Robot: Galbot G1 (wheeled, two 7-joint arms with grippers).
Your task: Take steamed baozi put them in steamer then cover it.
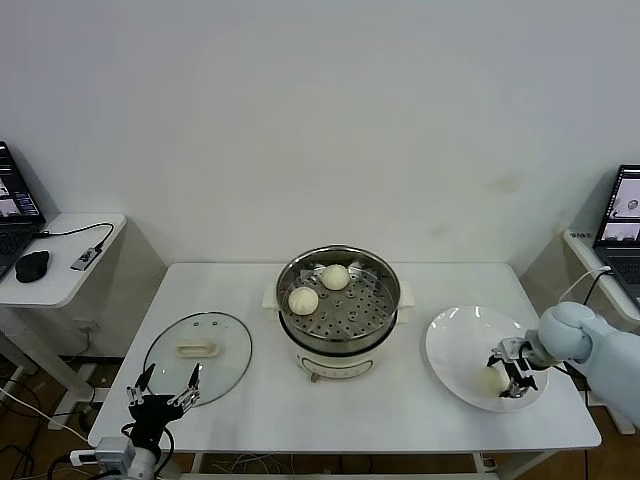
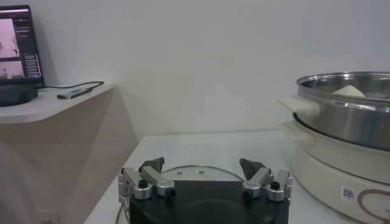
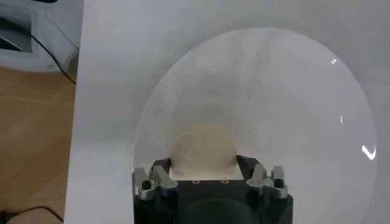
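On the steamer [image 1: 338,308] we find no legible writing; the left wrist view shows only a small square code sticker [image 2: 348,193] on its cream base, too small to read. Its steel basket holds two steamed baozi [image 1: 303,300], the second [image 1: 335,277] nearer the wall. The white plate [image 1: 460,345] on our right holds one bun [image 3: 203,148], and our right gripper [image 1: 516,378] sits down around it, fingers narrowed against its sides. The cover [image 1: 198,357] lies flat on the table [image 1: 400,420] to our left. Our left gripper [image 1: 162,392] hangs at the table's front edge just beside the cover, fingers spread wide, holding nothing.
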